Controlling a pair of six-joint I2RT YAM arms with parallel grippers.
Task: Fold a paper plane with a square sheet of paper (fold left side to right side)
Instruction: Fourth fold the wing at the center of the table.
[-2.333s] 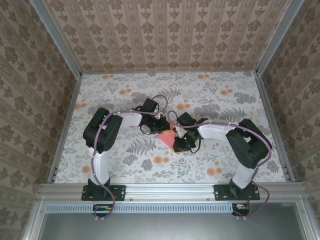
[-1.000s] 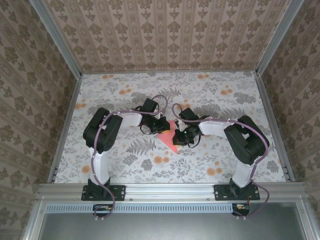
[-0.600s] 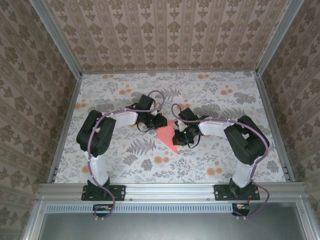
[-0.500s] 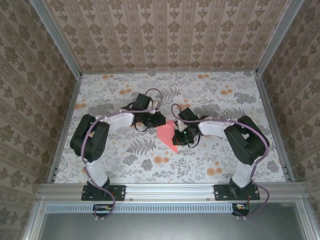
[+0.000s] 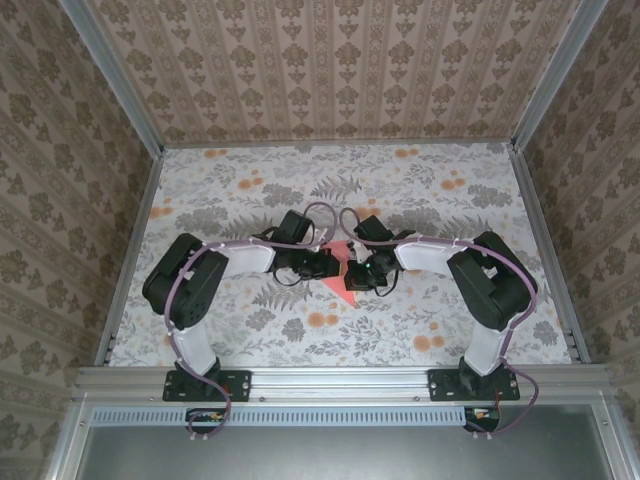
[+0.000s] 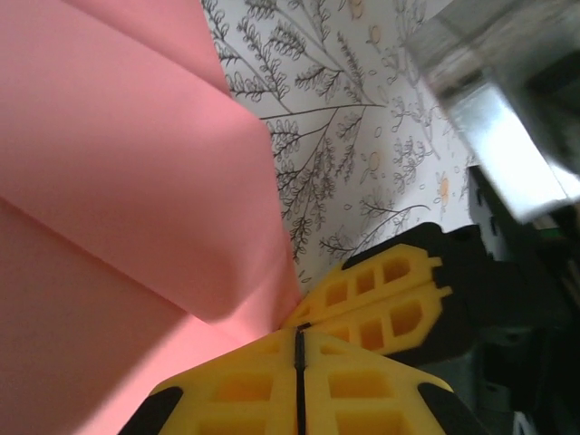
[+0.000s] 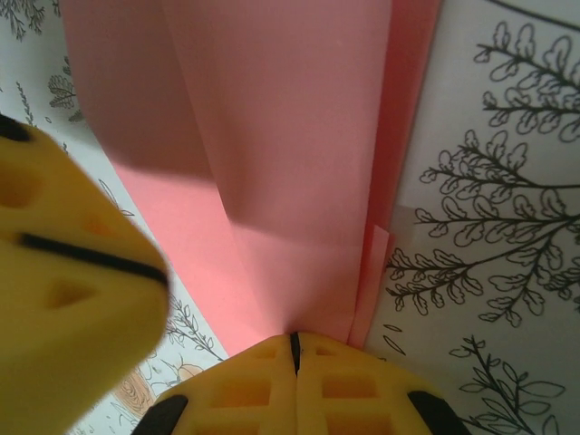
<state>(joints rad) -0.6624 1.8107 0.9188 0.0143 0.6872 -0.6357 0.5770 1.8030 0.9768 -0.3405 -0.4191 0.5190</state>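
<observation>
A folded salmon-pink paper sheet (image 5: pixel 343 285) lies mid-frame on the floral tablecloth (image 5: pixel 250 190). The left gripper (image 6: pixel 297 333) and right gripper (image 7: pixel 292 337), jaws together, touch it.

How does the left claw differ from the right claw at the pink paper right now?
The left claw meets the pink paper from its left side, the right claw from its right. By the left claw the paper rises in a broad curved flap; by the right claw it shows narrow stacked folded edges. Both have yellow fingers, shut, tips against the paper; whether either pinches it I cannot tell.
</observation>
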